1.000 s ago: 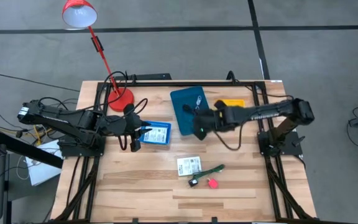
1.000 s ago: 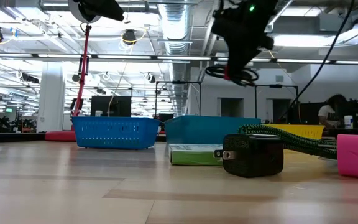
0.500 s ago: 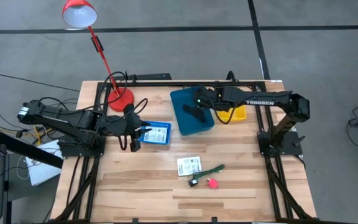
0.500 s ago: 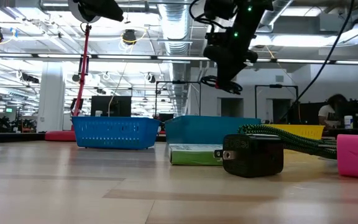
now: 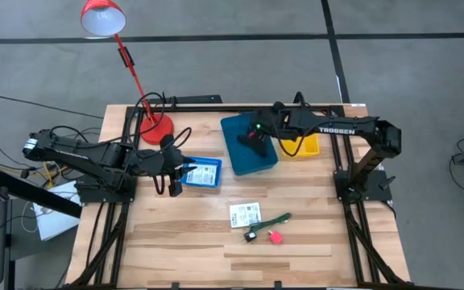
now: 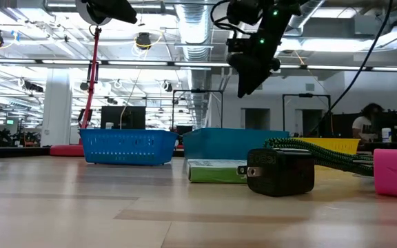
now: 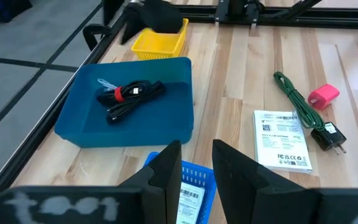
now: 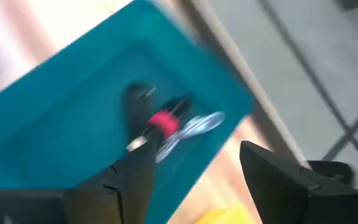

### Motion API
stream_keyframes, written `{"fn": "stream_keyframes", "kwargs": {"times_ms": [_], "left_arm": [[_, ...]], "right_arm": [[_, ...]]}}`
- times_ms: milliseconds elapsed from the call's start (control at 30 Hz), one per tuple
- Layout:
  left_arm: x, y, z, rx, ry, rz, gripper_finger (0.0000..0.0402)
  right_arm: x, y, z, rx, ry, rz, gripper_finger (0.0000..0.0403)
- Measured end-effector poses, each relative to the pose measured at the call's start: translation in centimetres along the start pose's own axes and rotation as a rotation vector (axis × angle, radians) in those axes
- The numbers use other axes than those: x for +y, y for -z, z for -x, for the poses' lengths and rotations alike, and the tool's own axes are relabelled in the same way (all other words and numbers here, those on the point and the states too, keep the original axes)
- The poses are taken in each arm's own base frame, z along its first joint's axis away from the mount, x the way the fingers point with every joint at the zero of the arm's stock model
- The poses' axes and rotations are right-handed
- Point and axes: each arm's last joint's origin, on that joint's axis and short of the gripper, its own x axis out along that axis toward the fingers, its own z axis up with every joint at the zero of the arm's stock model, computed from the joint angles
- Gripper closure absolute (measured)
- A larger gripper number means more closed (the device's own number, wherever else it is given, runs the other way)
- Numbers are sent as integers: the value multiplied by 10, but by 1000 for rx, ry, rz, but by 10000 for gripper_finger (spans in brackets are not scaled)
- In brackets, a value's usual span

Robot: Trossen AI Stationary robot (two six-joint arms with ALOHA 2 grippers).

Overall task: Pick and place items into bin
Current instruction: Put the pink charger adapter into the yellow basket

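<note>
The right gripper (image 5: 252, 138) hung above the teal bin (image 5: 236, 157), fingers spread wide and holding nothing. A black cable bundle (image 7: 131, 97) with a red tie lay in the bin, right below it. The left gripper (image 7: 196, 163) waited over the blue basket (image 5: 202, 173), fingers nearly together, empty. The packet (image 5: 245, 214), green cable (image 5: 276, 220) and pink piece (image 5: 276, 238) lay on the table (image 5: 184, 242), well apart from both.

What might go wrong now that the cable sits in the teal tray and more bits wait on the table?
The green cord, black plug and pink piece lie bunched together, so grabbing one may drag another. The white packet lies flat, hard to pinch. The right end effector, open over the teal tray, might snag the bundled cable.
</note>
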Motion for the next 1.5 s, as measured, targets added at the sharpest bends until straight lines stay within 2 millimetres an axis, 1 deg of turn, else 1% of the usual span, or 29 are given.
{"fn": "stream_keyframes", "kwargs": {"times_ms": [100, 267, 500, 600, 767, 933, 1100, 1200, 1300, 1333, 1433, 1500], "left_arm": [[0, 0, 0, 0, 0, 0, 321], [0, 0, 0, 0, 0, 0, 321], [0, 0, 0, 0, 0, 0, 321], [0, 0, 0, 0, 0, 0, 321], [0, 0, 0, 0, 0, 0, 321], [0, 0, 0, 0, 0, 0, 321], [0, 0, 0, 0, 0, 0, 321], [0, 0, 0, 0, 0, 0, 321], [0, 0, 0, 0, 0, 0, 321], [0, 0, 0, 0, 0, 0, 321], [0, 0, 0, -3, 0, 1, 321], [0, 0, 0, 5, -1, -2, 321]], "right_arm": [[14, 8, 6, 64, -73, 66, 176], [40, 25, 21, 167, -120, 107, 184], [90, 53, 56, 230, -148, 96, 187], [115, 69, 72, 221, -169, 76, 184], [153, 104, 97, 211, -211, 7, 178], [178, 130, 122, 200, -263, -112, 170], [196, 147, 142, 175, -352, -202, 167], [207, 153, 146, 163, -389, -225, 167], [213, 158, 146, 149, -380, -235, 167], [217, 158, 145, 147, -386, -247, 167], [227, 169, 136, 185, -352, -214, 168], [238, 173, 131, 202, -356, -229, 168]]}}
